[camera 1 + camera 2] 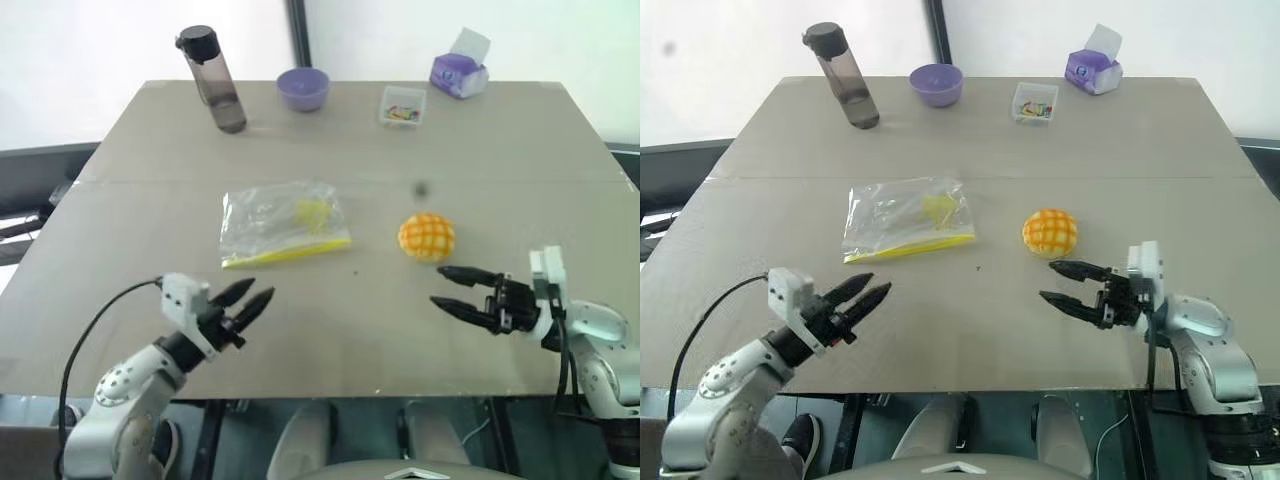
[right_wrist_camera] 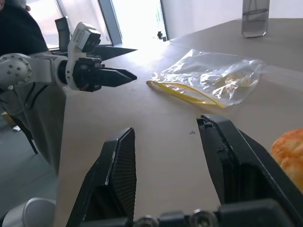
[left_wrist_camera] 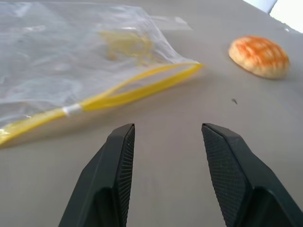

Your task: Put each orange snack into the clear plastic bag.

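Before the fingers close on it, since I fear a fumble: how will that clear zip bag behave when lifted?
The clear plastic bag lies flat and crinkled, so it is probably floppy and will sag from a single pinch. Its glossy film looks slippery. It holds almost nothing, so it is likely very light and may slide on the table if pushed.

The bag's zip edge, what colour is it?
Yellow, along the clear plastic bag; clearest in the left wrist view.

1. No text, label, brand, number or sign can be read anywhere.
2. The tissue pack (image 1: 459, 74) at the far edge carries markings too small to make out.
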You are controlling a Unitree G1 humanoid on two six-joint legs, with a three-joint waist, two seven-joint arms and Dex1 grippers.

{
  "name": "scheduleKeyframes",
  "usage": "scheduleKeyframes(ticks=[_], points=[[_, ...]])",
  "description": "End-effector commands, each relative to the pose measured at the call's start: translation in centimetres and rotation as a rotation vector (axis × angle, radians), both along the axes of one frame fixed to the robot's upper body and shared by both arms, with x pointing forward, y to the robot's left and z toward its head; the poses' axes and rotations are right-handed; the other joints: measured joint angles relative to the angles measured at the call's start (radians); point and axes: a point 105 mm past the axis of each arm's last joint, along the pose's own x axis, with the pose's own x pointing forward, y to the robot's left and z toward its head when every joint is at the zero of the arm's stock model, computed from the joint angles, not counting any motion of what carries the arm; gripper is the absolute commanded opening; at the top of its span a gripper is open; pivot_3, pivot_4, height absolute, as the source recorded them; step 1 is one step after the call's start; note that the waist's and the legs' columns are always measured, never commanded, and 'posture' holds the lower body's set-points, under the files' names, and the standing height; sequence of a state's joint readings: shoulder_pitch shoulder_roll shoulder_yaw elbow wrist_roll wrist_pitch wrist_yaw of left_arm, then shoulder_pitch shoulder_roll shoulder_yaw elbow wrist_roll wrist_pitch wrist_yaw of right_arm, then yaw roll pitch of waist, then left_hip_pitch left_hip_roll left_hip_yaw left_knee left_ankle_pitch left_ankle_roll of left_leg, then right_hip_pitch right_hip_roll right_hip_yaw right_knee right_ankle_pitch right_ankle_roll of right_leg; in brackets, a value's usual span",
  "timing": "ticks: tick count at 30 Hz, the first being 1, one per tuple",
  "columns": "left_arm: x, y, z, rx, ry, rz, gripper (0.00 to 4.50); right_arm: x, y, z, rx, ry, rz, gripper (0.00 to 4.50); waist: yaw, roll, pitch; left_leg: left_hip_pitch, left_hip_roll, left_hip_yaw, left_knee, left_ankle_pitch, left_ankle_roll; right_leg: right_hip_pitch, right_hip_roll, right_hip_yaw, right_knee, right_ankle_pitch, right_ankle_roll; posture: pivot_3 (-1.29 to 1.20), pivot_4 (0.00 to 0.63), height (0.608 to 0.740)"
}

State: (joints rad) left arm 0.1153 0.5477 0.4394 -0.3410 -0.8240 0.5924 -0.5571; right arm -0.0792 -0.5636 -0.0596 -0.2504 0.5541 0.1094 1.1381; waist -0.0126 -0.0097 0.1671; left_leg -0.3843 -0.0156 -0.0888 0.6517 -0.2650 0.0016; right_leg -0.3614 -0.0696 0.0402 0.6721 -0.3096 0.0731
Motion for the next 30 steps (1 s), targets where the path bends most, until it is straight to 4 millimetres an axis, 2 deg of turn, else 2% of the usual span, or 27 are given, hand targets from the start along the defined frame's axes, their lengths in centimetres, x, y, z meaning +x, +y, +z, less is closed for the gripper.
scheduleKeyframes(ticks=[1,3,5,8,10,12,14,22,26,27,30], points=[[0.5,3.1,1.8,-0.066,0.014,0.083,2.38,0.1,-0.2,0.3,-0.014,-0.024,-0.012,2.33,-0.002,0.000,0.000,0.001,0.000,0.000,0.000,0.000,0.000,0.000,0.000,0.000,0.000,0.000,0.000,0.00,0.150,0.740],[1.7,5.5,1.2,-0.019,0.078,0.152,2.38,0.4,-0.3,0.1,-0.024,-0.021,-0.014,2.33,-0.002,0.000,0.000,0.001,-0.001,0.001,0.000,0.000,0.000,0.000,0.000,0.001,0.000,0.000,0.000,0.00,0.150,0.740],[2.7,7.3,0.8,-0.056,0.129,0.200,2.38,0.7,-0.3,0.1,-0.021,-0.020,-0.018,2.33,-0.002,0.000,0.000,0.000,-0.002,0.002,0.000,0.000,0.000,0.000,0.000,0.001,0.000,0.000,0.000,0.00,0.150,0.740],[4.3,7.8,0.2,-0.144,0.181,0.223,2.38,1.0,-0.2,0.1,-0.016,-0.023,-0.023,2.33,-0.002,0.000,0.000,0.000,-0.005,0.001,0.000,0.000,0.000,-0.001,0.000,0.001,0.000,0.000,0.000,0.00,0.150,0.740],[5.3,6.8,-1.1,-0.189,0.249,0.212,2.38,1.1,-0.2,0.2,-0.013,-0.025,-0.027,2.33,0.000,-0.001,0.000,0.000,-0.005,0.000,0.000,0.000,0.000,-0.001,-0.001,0.000,0.000,0.000,0.000,0.00,0.150,0.740],[5.4,5.1,-2.8,-0.137,0.322,0.155,2.38,1.2,-0.1,0.1,-0.016,-0.029,-0.027,2.33,0.000,-0.001,0.000,0.000,-0.004,-0.001,0.000,0.000,0.000,-0.001,-0.001,0.000,0.000,0.000,0.000,0.00,0.150,0.740],[5.3,3.2,-3.6,-0.148,0.368,0.079,2.38,1.3,-0.1,0.3,-0.011,-0.039,-0.038,2.33,-0.002,-0.001,0.000,0.000,-0.005,0.001,0.000,0.000,-0.001,-0.001,-0.002,0.001,0.000,0.000,0.000,0.00,0.150,0.740],[4.0,0.6,-3.9,-0.245,0.473,-0.057,2.38,1.2,0.0,0.1,0.003,-0.032,-0.060,2.33,0.000,0.000,-0.001,0.000,-0.004,0.000,0.000,0.000,-0.001,-0.001,-0.002,0.002,0.001,0.000,0.000,0.00,0.150,0.740],[4.7,0.5,-4.4,-0.228,0.473,-0.028,2.38,1.2,0.2,0.0,0.009,-0.029,-0.058,2.33,0.001,0.001,-0.001,0.000,-0.004,0.000,0.000,0.000,-0.001,-0.001,-0.003,0.002,0.001,0.000,0.000,0.00,0.150,0.740],[5.1,0.1,-4.1,-0.277,0.466,-0.035,2.38,1.3,0.3,0.0,0.012,-0.029,-0.058,2.33,0.002,0.001,-0.001,0.000,-0.004,0.000,0.000,0.000,-0.001,-0.001,-0.003,0.002,0.001,0.000,0.000,0.00,0.150,0.740],[6.6,-1.2,-3.3,-0.456,0.421,-0.020,1.65,1.3,0.4,-0.1,0.017,-0.023,-0.053,2.37,0.008,0.002,-0.002,0.001,-0.005,0.000,0.000,0.001,-0.001,-0.001,-0.003,0.001,0.002,0.000,0.000,0.00,0.150,0.740]])
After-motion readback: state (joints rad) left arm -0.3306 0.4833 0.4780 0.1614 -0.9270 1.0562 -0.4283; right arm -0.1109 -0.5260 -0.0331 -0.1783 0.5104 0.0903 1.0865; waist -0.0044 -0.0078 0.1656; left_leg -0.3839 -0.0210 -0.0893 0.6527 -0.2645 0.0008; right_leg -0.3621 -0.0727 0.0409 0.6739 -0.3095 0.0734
